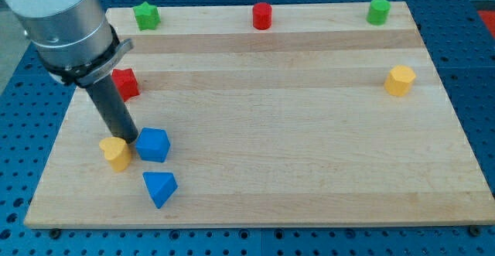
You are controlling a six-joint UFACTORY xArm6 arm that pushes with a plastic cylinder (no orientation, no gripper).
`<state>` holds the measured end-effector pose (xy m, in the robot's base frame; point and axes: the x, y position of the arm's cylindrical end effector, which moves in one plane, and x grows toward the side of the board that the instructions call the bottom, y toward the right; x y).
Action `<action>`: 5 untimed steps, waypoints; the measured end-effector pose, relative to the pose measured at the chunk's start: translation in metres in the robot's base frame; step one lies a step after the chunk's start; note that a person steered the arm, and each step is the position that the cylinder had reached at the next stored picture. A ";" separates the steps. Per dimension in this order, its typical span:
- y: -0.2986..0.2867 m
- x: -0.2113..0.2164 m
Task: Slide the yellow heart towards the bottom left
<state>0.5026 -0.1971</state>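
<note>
Contact looks made: my tip (128,138) sits between the yellow heart-shaped block (116,153) and the blue cube (153,145); it has no jaws. It should push steadily, staying behind the heart's centre.

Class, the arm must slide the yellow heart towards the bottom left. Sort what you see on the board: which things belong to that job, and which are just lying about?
Belongs to the job:
yellow heart
my tip, at the heart's upper right, between it and the blue cube

Just lying about:
blue cube
blue wedge
red block
green star
red cylinder
green cylinder
yellow hexagon
</note>
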 end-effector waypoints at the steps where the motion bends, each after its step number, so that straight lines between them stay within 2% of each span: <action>1: -0.004 0.013; 3: -0.005 0.017; 5: -0.008 0.044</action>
<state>0.5465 -0.2048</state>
